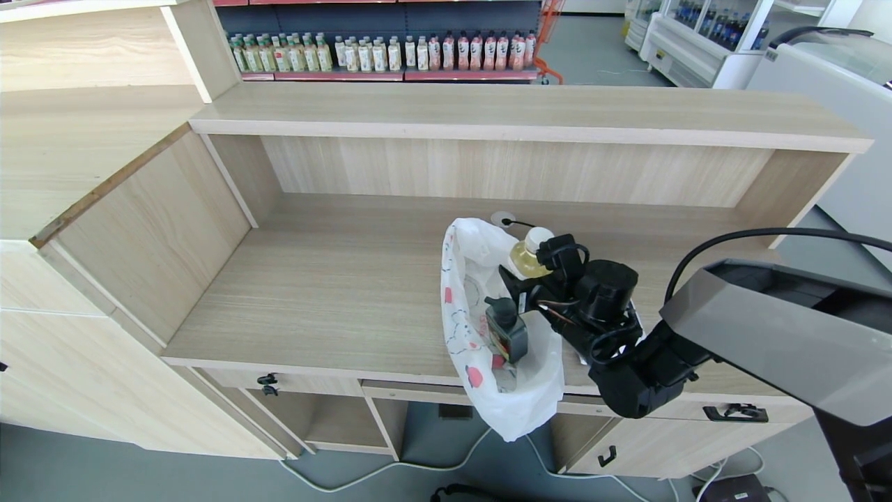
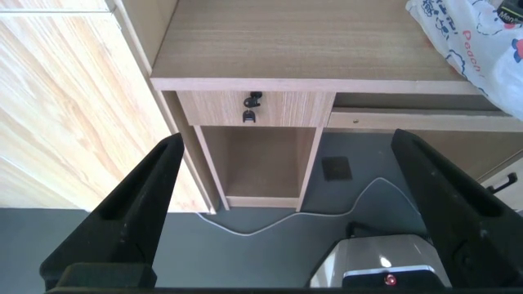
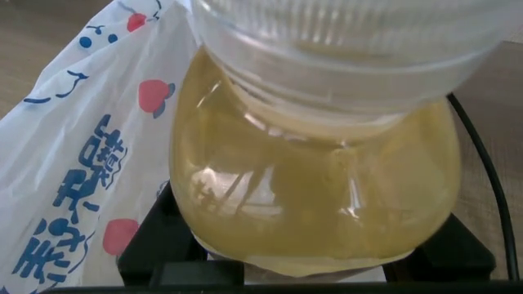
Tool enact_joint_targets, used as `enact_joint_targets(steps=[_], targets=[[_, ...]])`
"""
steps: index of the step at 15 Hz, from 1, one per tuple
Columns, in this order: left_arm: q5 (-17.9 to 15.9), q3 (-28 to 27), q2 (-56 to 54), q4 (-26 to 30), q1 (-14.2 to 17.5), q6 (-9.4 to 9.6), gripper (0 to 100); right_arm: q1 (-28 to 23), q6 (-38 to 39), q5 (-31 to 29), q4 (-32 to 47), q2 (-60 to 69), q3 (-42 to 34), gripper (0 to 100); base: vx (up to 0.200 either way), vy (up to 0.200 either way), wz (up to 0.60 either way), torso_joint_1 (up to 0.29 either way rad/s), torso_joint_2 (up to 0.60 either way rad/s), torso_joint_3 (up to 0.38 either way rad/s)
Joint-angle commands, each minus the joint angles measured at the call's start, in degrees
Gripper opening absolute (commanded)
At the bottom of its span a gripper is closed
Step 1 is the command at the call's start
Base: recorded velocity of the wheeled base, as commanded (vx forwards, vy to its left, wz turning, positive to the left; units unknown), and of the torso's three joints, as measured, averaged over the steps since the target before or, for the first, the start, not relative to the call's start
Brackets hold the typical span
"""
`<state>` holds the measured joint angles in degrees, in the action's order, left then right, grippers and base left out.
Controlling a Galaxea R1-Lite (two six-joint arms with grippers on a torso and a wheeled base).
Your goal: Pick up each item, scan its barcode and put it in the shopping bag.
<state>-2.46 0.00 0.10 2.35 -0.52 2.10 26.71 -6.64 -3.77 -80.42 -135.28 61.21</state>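
My right gripper (image 1: 535, 270) is shut on a bottle of yellow drink (image 1: 524, 259) with a white cap, tilted over the far side of the shopping bag's mouth. The right wrist view has this bottle (image 3: 319, 196) close up, with dark fingers (image 3: 163, 255) under it. The shopping bag (image 1: 460, 307) is white plastic with red and blue print; it lies open on the counter and hangs over the front edge. A dark item with a label (image 1: 506, 333) stands inside it. My left gripper (image 2: 286, 220) is open and empty, below the counter's front, left of the bag (image 2: 470, 41).
The wooden counter (image 1: 334, 293) has a raised back shelf (image 1: 529, 111) and side walls. A black cable (image 1: 519, 223) comes from a grommet behind the bag. Drawers with keys (image 2: 254, 104) sit under the front edge. Cables lie on the floor (image 2: 270, 229).
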Motion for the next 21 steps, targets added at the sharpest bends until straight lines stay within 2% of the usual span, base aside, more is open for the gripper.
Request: enact_joint_targets(steps=[1, 6, 11, 12, 18, 21], targets=[[0.0, 0.0, -0.1, 0.02, 0.0, 0.01, 100, -0.08, -0.12, -0.01, -0.26, -0.07, -0.56, 0, 0.0, 0.0, 0.0, 0.0, 0.0, 0.0], [0.0, 0.0, -0.01, 0.02, 0.0, 0.1, 100, -2.19, -3.29, 4.65, -2.64, -1.22, -1.62, 0, 0.0, 0.0, 0.0, 0.0, 0.0, 0.0], [0.0, 0.0, -0.01, 0.02, 0.0, 0.1, 100, -2.36, -3.38, 4.91, -2.64, -1.13, -1.97, 0, 0.0, 0.0, 0.0, 0.0, 0.0, 0.0], [0.0, 0.0, -0.01, 0.02, 0.0, 0.19, 100, -2.36, -3.38, 4.91, -2.64, -1.13, -1.97, 100, 0.0, 0.0, 0.0, 0.0, 0.0, 0.0], [0.0, 0.0, -0.1, 0.02, 0.0, 0.19, 100, -3.15, -3.29, 7.19, -3.78, -0.42, -1.88, 100, 0.0, 0.0, 0.0, 0.0, 0.0, 0.0], [0.0, 0.0, -0.01, -0.07, 0.0, 0.98, 100, -4.65, -2.94, 8.86, -3.87, 1.69, -1.88, 100, 0.0, 0.0, 0.0, 0.0, 0.0, 0.0]])
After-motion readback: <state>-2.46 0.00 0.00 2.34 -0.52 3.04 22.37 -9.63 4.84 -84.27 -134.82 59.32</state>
